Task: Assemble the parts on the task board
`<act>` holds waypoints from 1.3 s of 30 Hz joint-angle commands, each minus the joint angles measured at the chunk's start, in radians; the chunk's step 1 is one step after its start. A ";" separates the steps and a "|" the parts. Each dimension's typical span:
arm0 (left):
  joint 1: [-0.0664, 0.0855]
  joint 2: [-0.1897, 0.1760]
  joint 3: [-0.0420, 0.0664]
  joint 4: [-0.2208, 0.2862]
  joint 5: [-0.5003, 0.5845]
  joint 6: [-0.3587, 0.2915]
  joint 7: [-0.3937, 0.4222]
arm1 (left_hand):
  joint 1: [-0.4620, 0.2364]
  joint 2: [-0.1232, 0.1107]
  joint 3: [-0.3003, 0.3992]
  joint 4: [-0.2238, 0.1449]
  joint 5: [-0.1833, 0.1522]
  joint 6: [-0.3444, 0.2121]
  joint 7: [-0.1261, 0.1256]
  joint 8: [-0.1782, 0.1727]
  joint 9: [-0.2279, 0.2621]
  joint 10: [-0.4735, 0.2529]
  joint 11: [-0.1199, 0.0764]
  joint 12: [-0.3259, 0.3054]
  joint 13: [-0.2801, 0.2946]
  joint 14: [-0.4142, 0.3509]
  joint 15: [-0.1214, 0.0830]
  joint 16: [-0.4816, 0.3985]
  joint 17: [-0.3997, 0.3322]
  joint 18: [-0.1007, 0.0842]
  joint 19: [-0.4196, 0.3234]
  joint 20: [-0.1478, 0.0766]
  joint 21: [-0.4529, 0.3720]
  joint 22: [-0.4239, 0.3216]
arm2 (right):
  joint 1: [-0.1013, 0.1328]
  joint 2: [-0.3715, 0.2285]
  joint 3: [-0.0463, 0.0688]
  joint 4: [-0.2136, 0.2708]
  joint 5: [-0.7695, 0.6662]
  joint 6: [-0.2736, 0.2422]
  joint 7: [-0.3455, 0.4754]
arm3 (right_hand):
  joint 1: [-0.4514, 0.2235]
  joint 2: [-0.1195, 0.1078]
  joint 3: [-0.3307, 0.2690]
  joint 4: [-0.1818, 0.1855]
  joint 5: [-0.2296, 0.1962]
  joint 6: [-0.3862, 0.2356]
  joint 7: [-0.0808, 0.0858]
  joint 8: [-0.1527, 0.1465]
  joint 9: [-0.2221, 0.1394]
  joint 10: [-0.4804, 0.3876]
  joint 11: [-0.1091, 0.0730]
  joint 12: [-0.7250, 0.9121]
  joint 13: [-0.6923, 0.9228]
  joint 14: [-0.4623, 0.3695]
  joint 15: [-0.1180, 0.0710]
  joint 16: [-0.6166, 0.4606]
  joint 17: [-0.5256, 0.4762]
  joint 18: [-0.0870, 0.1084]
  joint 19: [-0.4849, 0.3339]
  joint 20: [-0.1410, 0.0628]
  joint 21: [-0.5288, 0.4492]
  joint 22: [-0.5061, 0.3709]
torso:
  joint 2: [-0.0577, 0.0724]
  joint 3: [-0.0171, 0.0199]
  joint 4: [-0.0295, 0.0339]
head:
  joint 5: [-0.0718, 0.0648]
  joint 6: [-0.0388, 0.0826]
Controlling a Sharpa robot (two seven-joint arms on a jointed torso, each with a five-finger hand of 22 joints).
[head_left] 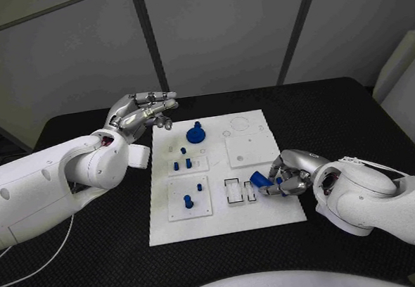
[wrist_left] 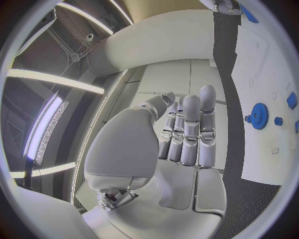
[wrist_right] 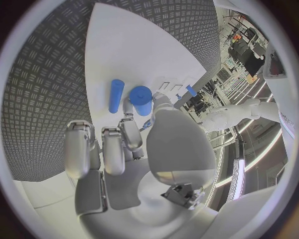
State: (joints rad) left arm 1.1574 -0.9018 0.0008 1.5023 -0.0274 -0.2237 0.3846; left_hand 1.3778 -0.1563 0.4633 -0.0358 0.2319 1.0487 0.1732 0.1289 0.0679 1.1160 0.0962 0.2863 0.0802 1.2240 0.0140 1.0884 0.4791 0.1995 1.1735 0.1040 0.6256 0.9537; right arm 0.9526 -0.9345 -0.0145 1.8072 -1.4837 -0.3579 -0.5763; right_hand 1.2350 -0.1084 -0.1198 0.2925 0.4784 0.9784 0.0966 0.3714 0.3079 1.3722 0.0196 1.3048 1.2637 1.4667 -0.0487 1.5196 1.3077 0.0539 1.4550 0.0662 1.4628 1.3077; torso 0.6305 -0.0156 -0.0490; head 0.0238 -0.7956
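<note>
Head view: I see my right hand (head_left: 285, 175) pinching a blue cylinder (head_left: 260, 179) over the white task board's (head_left: 227, 215) right edge; one blue gear (head_left: 195, 134) lies flat near the far end. My left hand (head_left: 143, 114) hovers off-board, empty, fingers apart.

Left wrist view: fingers (wrist_left: 190, 132) straight, holding nothing.

Right wrist view: two blue cylinders; the held one (wrist_right: 141, 100) points end-on, a second one (wrist_right: 116, 95) lies flat beside it.
</note>
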 commanded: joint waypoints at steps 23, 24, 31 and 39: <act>0.001 -0.004 0.001 0.006 0.001 0.020 -0.001 | -0.008 0.004 -0.008 0.002 -0.006 -0.008 -0.001 0.004 -0.001 -0.005 0.001 0.004 0.000 -0.006 -0.001 -0.003 -0.002 -0.017 -0.001 0.005 -0.007 -0.002 | -0.001 0.000 0.000 0.043 -0.020 -0.129 -0.045 | 0.059 0.045 0.000 -0.004 0.109 0.009 -0.017 0.044 0.037 0.024 -0.015 0.025 0.038 0.086 -0.008 0.017 0.172 -0.018 0.014 -0.007 0.008 0.143 | -0.003 0.0003 -0.0006 | 0.004 0.006; 0.001 -0.003 0.001 0.006 0.001 0.020 -0.001 | -0.008 0.004 -0.008 0.002 -0.006 -0.008 -0.001 0.004 -0.001 -0.005 0.001 0.004 0.000 -0.006 -0.001 -0.003 -0.002 -0.017 -0.001 0.005 -0.007 -0.002 | -0.001 -0.002 0.000 0.049 -0.019 -0.145 -0.042 | 0.062 0.047 0.000 -0.004 0.125 0.011 -0.019 0.046 0.040 0.024 -0.016 0.025 0.039 0.087 -0.009 0.018 0.174 -0.018 0.016 -0.008 0.010 0.146 | -0.003 -0.0004 -0.0003 | 0.003 0.006; 0.001 -0.002 0.001 0.006 0.001 0.021 0.000 | -0.008 0.004 -0.009 0.002 -0.005 -0.008 -0.002 0.004 -0.001 -0.007 0.001 0.004 0.000 -0.006 -0.001 -0.002 -0.001 -0.017 -0.001 0.006 -0.007 -0.002 | 0.000 -0.009 0.001 0.085 -0.011 -0.207 -0.025 | 0.063 0.053 0.000 -0.002 0.149 0.019 -0.024 0.051 0.048 0.028 -0.020 0.026 0.042 0.088 -0.013 0.021 0.183 -0.020 0.021 -0.012 0.016 0.153 | -0.001 -0.0002 0.0012 | 0.003 0.011; 0.001 -0.003 0.001 0.008 0.001 0.021 0.000 | -0.008 0.004 -0.009 0.002 -0.005 -0.008 -0.002 0.004 -0.001 -0.007 0.001 0.004 0.000 -0.006 -0.001 -0.002 -0.001 -0.017 -0.001 0.006 -0.007 -0.002 | 0.000 0.024 0.001 0.082 0.027 -0.153 -0.006 | 0.045 0.051 -0.011 0.000 0.143 0.020 -0.024 0.052 0.055 0.029 -0.021 0.023 0.042 0.088 -0.014 0.021 0.182 -0.020 0.022 -0.013 0.016 0.153 | -0.001 -0.0010 0.0015 | 0.009 0.010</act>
State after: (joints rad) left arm 1.1575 -0.9053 0.0008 1.5075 -0.0274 -0.2149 0.3814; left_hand 1.3778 -0.1564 0.4604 -0.0329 0.2319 1.0488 0.1732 0.1289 0.0679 1.1151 0.0971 0.2863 0.0802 1.2242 0.0142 1.0884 0.4782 0.1994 1.1735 0.1040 0.6217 0.9528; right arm 0.9508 -0.9181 -0.0137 1.8905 -1.4832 -0.5229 -0.6070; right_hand 1.2950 -0.0600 -0.1240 0.2910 0.6245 0.9824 0.0823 0.4176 0.3425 1.3936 -0.0019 1.3270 1.3049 1.4669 -0.0558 1.5341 1.3074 0.0381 1.4622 0.0590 1.4743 1.3074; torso 0.6292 -0.0164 -0.0479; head 0.0300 -0.7840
